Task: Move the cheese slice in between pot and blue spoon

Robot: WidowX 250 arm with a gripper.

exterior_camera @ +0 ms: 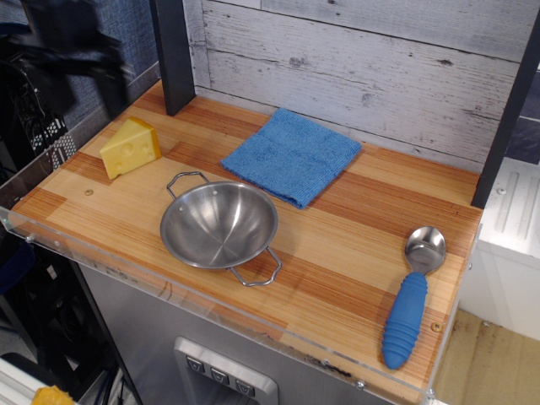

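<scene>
The cheese slice (131, 148), a yellow wedge with round holes, sits on the wooden table at the far left. The pot (218, 224), a shiny steel bowl with two wire loop handles, stands left of centre near the front edge. The blue spoon (410, 300) lies at the front right, with its scoop pointing to the back. My gripper (83, 61) is a dark, motion-blurred shape at the upper left, above and behind the cheese and apart from it. The blur hides how its jaws stand. It holds nothing that I can see.
A blue square cloth (292, 156) lies behind the pot near the plank wall. A dark post (173, 55) stands at the back left. A clear acrylic lip (126, 272) runs along the table's front edge. A white appliance (515, 236) is to the right.
</scene>
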